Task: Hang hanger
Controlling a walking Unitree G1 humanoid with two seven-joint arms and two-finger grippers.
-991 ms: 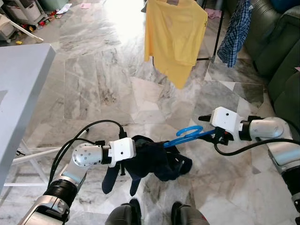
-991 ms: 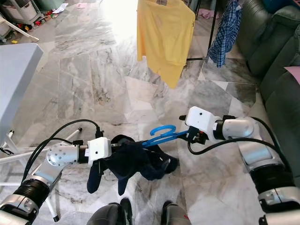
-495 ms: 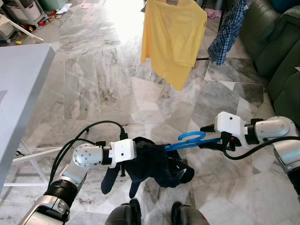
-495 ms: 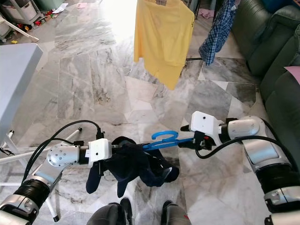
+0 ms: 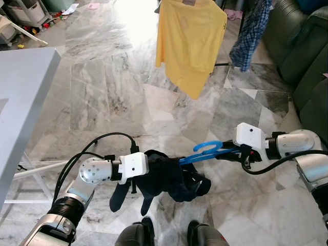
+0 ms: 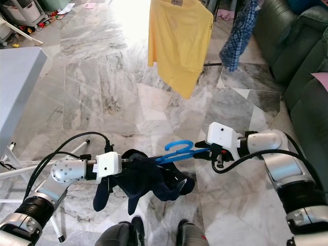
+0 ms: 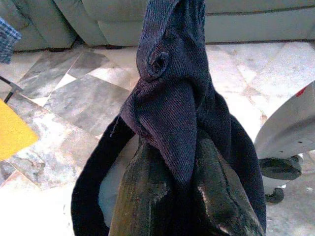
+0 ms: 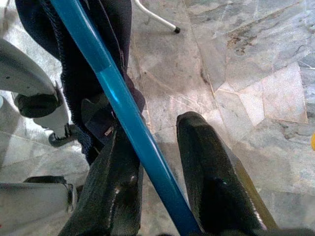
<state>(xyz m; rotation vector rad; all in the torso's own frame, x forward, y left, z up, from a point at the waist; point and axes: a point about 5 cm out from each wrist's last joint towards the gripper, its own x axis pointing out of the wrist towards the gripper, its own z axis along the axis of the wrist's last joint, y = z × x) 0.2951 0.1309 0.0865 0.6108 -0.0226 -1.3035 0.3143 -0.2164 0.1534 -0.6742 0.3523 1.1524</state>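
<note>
Down low in front of the robot, over a glossy grey-and-white marble floor [image 5: 107, 92], both arms meet around a dark navy garment [image 5: 169, 177] that looks like a ribbed knit, all bunched and drooping. Tucked into it is one end of a smooth bright blue plastic hanger [image 5: 201, 152] with its curved hook pointing up and toward the right arm. The left gripper [image 7: 170, 191] has its two black fingers pinched tight on a twisted fold of that navy fabric, cloth spilling out either side of them. The right gripper [image 8: 155, 162] sits at the other end: the hanger's blue bar runs between its fingers [image 8: 209, 182], lying against one of them with a gap to the other, so honestly I can't tell if it's actually clamped or just loosely cradling it. So the hanger is held in the air between the two grippers, low above the floor. Further ahead a yellow t-shirt [image 5: 190, 43] hangs flat and soft, a blue plaid shirt [image 5: 248, 33] beside it, dark green sofa [image 5: 302, 56] off to the right, and a pale grey table [image 5: 23, 97] edge on the left.
</note>
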